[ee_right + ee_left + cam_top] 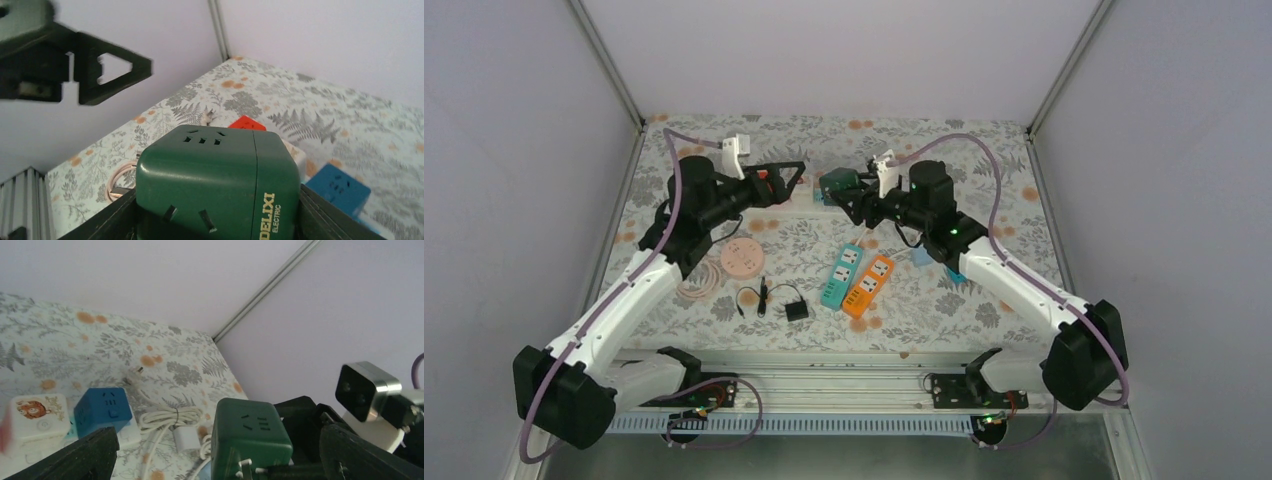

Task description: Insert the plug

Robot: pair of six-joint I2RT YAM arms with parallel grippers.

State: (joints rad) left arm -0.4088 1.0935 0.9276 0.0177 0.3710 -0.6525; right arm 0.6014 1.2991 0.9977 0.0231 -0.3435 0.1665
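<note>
Pale lilac walls and metal corner posts enclose a floral-patterned table [984,160]. At its left lies a round pink socket [743,260], then a black adapter [796,311], a teal strip [841,275] and an orange strip [869,287]. The left jaws gape wide, empty. Facing them, the right jaws clamp the green socket cube [838,183] above the far middle. A white plug [134,372] lies on the table beyond.

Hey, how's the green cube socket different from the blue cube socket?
The green cube socket is held in the right gripper, raised above the table; the blue cube socket lies down there, ungripped. The green one shows yellow lettering; none shows on the blue one. Both are cubes with plug slots.
</note>
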